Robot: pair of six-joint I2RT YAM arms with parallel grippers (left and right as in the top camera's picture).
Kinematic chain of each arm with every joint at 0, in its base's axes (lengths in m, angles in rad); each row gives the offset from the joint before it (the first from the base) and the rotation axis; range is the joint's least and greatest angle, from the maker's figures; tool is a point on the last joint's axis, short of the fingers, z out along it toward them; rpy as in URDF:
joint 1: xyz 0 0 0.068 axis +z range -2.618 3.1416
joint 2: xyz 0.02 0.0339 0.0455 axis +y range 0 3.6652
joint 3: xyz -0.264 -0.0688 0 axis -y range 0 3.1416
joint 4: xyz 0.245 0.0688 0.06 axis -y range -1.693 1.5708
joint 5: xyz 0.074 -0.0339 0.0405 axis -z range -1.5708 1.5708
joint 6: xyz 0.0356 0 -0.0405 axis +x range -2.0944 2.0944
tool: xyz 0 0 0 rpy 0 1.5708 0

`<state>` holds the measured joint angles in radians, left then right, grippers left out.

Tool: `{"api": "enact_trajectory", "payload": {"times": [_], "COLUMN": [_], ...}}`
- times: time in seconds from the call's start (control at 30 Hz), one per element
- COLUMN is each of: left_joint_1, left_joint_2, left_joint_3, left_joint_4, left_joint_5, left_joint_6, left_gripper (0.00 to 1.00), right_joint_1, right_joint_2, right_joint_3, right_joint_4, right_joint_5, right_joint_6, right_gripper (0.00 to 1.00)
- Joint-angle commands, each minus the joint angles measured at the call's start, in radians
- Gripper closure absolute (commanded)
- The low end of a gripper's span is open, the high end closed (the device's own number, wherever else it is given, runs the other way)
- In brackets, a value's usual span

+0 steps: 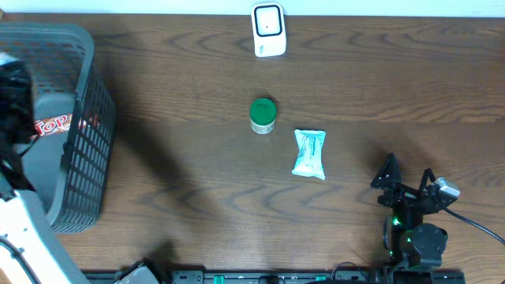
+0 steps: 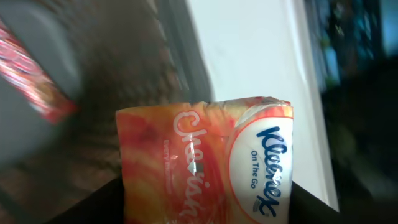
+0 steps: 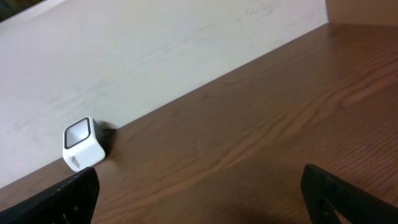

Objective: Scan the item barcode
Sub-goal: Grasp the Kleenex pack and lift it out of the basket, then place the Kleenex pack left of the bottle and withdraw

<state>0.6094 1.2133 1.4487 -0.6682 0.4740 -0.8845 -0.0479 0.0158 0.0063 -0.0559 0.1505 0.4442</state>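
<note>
The left claw [image 2: 205, 184] is clenched on an orange Kleenex pack [image 2: 205, 155]. Its two dark fingers [image 2: 93, 205] press the pack from both sides, and the white logo oval faces the wrist camera. No barcode is visible on this face. The pack is held up above the grey basket [image 1: 87, 150], which stands at the left edge of the tabletop [image 1: 197, 181]. From overhead the pack itself cannot be made out, because the left arm covers that place. Inside the basket lies a red packet [image 1: 52, 125], below and apart from the pack.

The white scanner [image 1: 268, 30] stands at the middle of the far edge of the tabletop, well apart from the basket. A jar [image 1: 262, 115] with a green lid is upright near the middle of the tabletop. Just beside it, toward the right edge, a pale blue pouch [image 1: 309, 153] lies flat.

The right claw [image 1: 406, 175] is near the front right corner, with its jaws spread wide and nothing between them. It points toward the far edge.
</note>
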Motion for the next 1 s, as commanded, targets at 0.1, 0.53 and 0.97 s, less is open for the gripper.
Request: {"api": "enact_trajectory", "payload": {"times": [0.1, 0.53, 0.97], "left_joint_1": [-0.233, -0.684, -0.874], "left_joint_2": [0.002, 0.196, 0.578], "left_joint_3": [0.006, 0.006, 0.006], "left_joint_4": [0.007, -0.017, -0.057], "left_joint_5": [0.024, -0.317, -0.464], "left_joint_6": [-0.010, 0.002, 0.001], "left_gripper": [0.30, 0.30, 0.31], "right_joint_1": [0.010, 0.010, 0.010], "right_joint_2": [-0.003, -0.003, -0.003], "right_joint_3": [-0.001, -0.001, -0.001], "right_joint_4": [-0.004, -0.004, -0.004], "right_joint_5": [0.002, 0.002, 0.002], "right_joint_6": [0.007, 0.007, 0.008], "right_gripper": [0.01, 0.01, 0.01]}}
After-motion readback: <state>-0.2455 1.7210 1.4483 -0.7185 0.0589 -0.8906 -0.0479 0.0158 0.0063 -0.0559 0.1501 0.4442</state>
